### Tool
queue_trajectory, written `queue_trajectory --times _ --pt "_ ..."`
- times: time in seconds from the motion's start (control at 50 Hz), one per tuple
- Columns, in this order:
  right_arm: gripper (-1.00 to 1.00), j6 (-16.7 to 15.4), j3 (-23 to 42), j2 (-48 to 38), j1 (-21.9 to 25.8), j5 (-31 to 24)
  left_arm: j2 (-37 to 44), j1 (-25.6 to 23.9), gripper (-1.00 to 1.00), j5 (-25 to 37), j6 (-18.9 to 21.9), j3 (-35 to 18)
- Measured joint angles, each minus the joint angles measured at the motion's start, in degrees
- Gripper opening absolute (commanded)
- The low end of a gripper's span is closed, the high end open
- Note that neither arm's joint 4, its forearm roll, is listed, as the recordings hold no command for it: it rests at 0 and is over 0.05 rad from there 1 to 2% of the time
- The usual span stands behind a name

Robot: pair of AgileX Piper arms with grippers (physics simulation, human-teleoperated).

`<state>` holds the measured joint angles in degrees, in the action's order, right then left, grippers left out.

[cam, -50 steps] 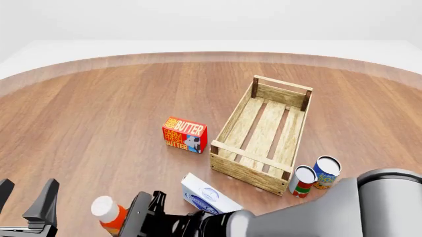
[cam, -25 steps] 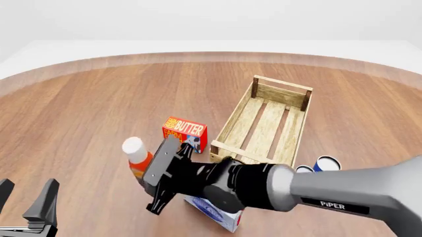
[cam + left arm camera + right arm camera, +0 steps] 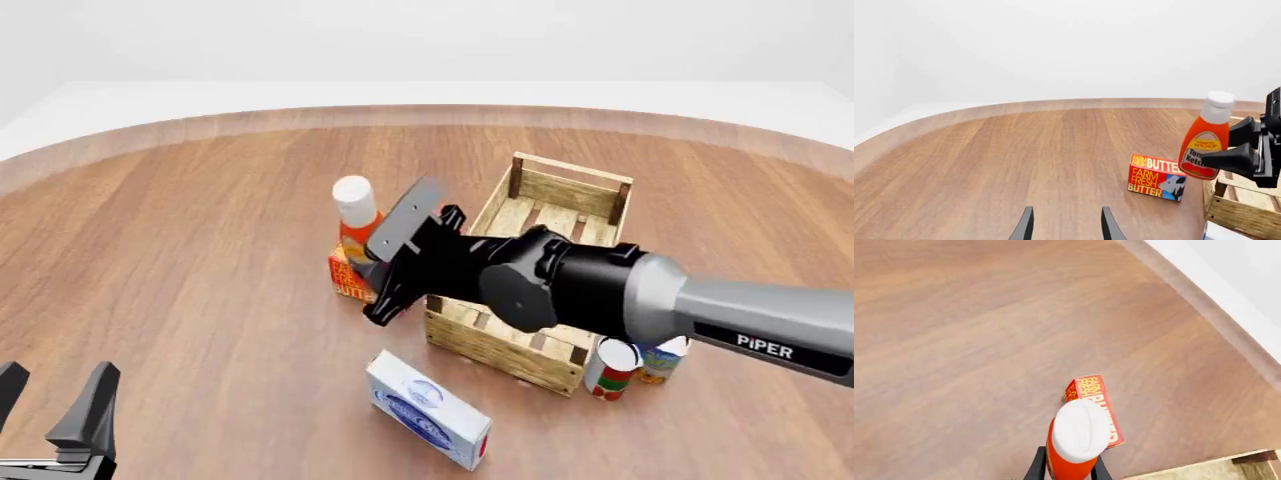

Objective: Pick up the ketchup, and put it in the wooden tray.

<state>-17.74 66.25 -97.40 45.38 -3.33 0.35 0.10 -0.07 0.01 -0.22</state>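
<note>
The ketchup [image 3: 355, 216], a red bottle with a white cap, is held in the air in my right gripper [image 3: 374, 262], which is shut on its body. It hangs over the butter box, just left of the wooden tray [image 3: 571, 190]. The left wrist view shows the ketchup [image 3: 1206, 140] upright in the right gripper [image 3: 1247, 152] beside the wooden tray [image 3: 1241, 215]. The right wrist view looks down on the ketchup cap [image 3: 1079, 430]. My left gripper [image 3: 51, 395] is open and empty at the near left corner, and also shows in its own view [image 3: 1066, 225].
A red butter box [image 3: 350, 284] lies left of the crate, partly hidden by the bottle. A white box [image 3: 427, 408] lies in front of the crate. A red-and-green can [image 3: 613, 368] and a blue can [image 3: 661, 360] stand at the crate's near right corner.
My right gripper has carried the ketchup up from the near table edge and away toward the crate. It now hangs over the butter box. The left arm has not moved.
</note>
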Motion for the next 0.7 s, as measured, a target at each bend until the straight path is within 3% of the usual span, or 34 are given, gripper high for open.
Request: queue_trajectory --times 0.34,0.7 --pt "-1.00 -1.2 2.7 3.5 -9.1 -4.5 0.0 0.0 1.00 0.0 0.0 0.0" --pt "-1.00 -0.3 3.3 3.6 -19.4 -5.2 0.0 0.0 1.00 0.0 0.0 0.0"
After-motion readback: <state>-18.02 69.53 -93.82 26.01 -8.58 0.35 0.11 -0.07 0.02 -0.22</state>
